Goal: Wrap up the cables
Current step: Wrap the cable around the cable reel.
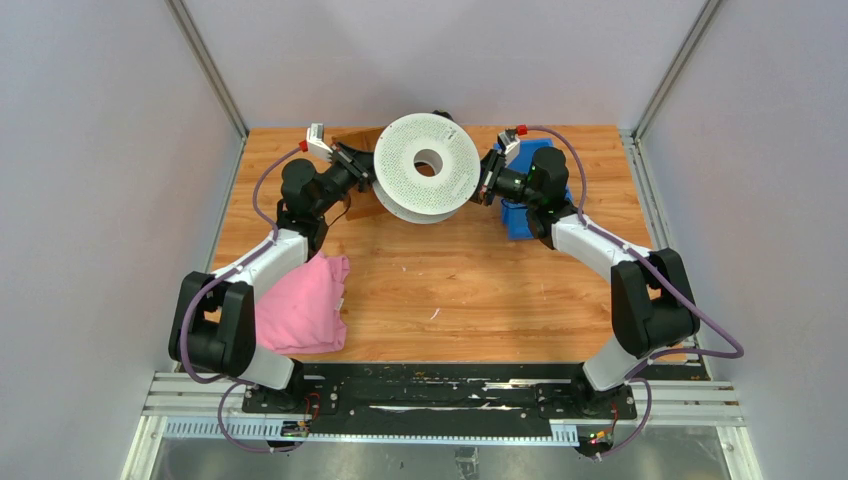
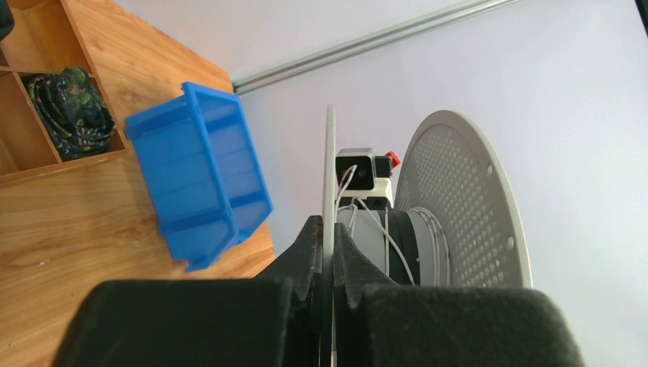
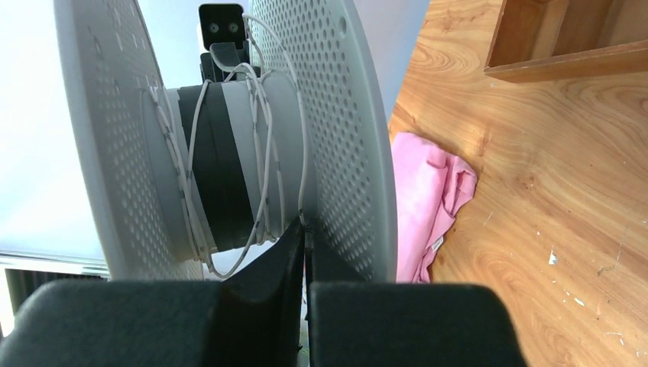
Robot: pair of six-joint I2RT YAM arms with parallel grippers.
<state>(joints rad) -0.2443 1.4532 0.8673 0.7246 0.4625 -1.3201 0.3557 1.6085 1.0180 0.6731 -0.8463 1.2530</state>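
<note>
Above the tabletop (image 1: 470, 280), your left end effector (image 2: 328, 245) pinches the rim of the spool and your right end effector (image 3: 304, 237) pinches a cable; the cables (image 3: 265, 176) circle its hub between them.

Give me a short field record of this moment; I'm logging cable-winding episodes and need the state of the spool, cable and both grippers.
spool: white perforated reel, between both grippers at the far side of the table
cable: thin white wire, loosely looped round the spool's hub
left gripper: shut on the rim of one spool disc
right gripper: shut, apparently pinching the cable beside the other disc
nearby: blue bin right of the spool; pink cloth by the left arm
</note>
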